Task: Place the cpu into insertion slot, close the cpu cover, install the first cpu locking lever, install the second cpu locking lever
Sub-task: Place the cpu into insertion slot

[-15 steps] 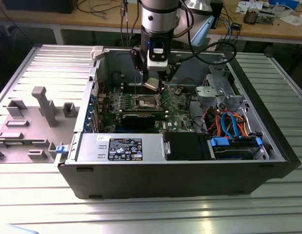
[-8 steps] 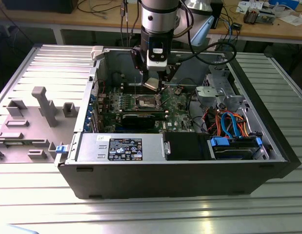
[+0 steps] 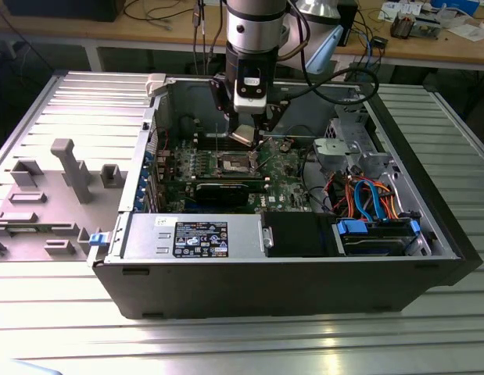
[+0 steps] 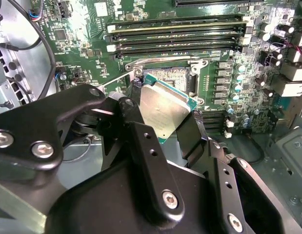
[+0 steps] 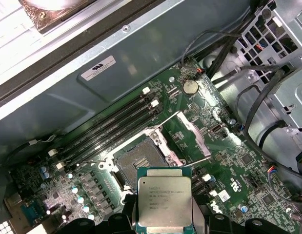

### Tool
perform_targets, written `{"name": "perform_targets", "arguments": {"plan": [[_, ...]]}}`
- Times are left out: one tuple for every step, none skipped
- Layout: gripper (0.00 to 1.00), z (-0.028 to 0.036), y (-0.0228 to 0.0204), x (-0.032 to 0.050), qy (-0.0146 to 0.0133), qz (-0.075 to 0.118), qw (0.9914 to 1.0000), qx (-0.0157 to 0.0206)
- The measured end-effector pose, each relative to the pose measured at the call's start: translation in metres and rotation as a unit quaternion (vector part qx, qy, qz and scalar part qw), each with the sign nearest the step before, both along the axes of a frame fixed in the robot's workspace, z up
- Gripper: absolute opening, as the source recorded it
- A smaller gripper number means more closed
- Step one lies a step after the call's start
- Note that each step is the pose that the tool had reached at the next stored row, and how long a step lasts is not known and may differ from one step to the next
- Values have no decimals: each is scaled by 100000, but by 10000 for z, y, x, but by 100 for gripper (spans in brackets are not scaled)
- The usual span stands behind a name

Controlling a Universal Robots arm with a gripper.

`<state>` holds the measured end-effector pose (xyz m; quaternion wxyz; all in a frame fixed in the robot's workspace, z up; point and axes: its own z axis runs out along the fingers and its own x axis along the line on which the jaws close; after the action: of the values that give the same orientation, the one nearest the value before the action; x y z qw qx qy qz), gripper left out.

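My gripper is shut on the cpu, a flat square chip with a silvery top. It hangs tilted just above the green motherboard inside the open computer case. In both wrist views the black fingers clamp two opposite edges of the cpu. The insertion slot lies uncovered, with the cpu close above one side of it and apart from it. The cpu cover stands swung open beside the slot. A thin lever rod sticks out near the slot.
Long memory slots run beside the socket. A black graphics card, a power supply, a grey drive cage and coloured cables crowd the case. A grey fixture tray lies at the exterior view's left.
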<state>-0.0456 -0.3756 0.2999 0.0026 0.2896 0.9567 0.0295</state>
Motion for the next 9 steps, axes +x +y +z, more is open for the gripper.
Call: {"name": "perform_targets", "arguments": {"plan": [[54, 0, 0, 0, -1, -203, 100000, -16], [54, 0, 0, 0, 0, -287, 100000, -25], [54, 0, 0, 0, 0, -364, 99999, -32], [54, -1, 0, 0, -2, -492, 99999, -43], [54, -1, 0, 0, -1, -597, 99998, -52], [54, -1, 0, 0, 0, -675, 99998, -58], [54, -1, 0, 0, -1, -797, 99997, -68], [54, -1, 0, 0, 0, -879, 99996, -71], [54, -1, 0, 0, -2, -983, 99995, -82]]}}
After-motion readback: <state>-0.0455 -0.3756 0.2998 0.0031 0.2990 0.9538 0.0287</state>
